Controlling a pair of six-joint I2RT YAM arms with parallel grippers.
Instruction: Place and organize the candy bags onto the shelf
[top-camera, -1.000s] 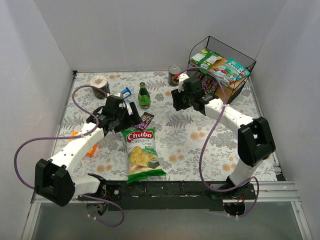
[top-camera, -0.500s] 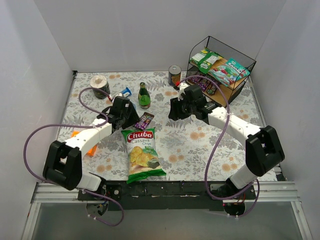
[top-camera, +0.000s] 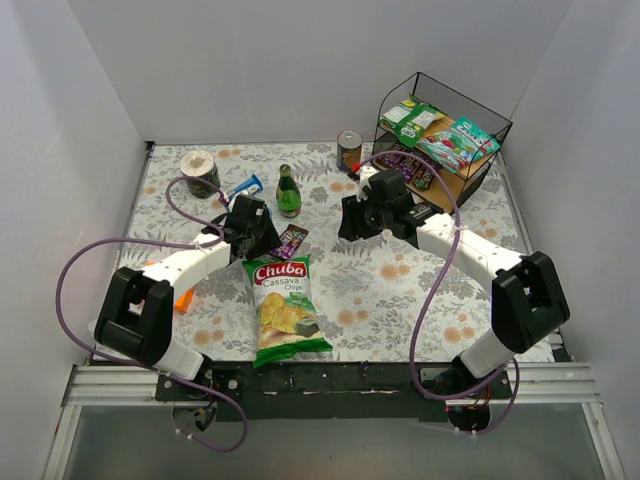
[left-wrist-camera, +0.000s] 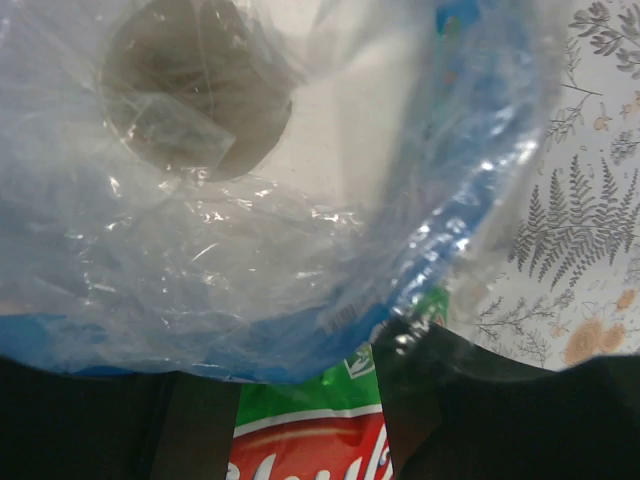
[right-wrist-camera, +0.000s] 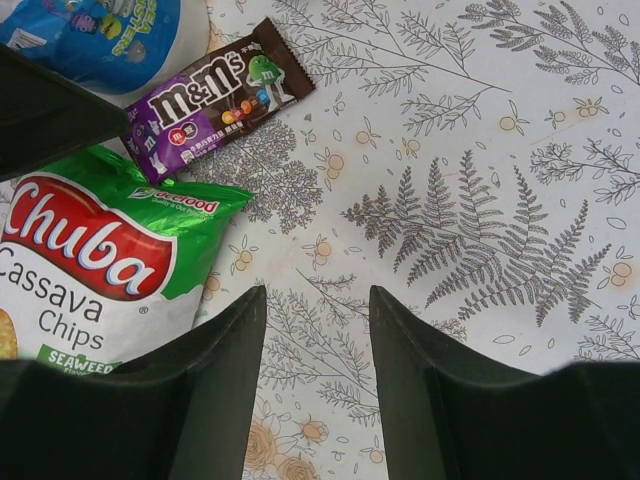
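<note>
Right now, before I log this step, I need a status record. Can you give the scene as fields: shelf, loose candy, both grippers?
shelf: two-tier wooden rack in a black wire frame, far right of the table
top board: green-and-white packet, teal packet
lower board: dark brown/purple packets
loose candy: dark brown M&M's packet flat on the table, beside the green-and-red Chuba chips bag
right gripper: open, empty
left gripper: its camera is filled by a clear blue-edged plastic wrapper; partly closed
</note>
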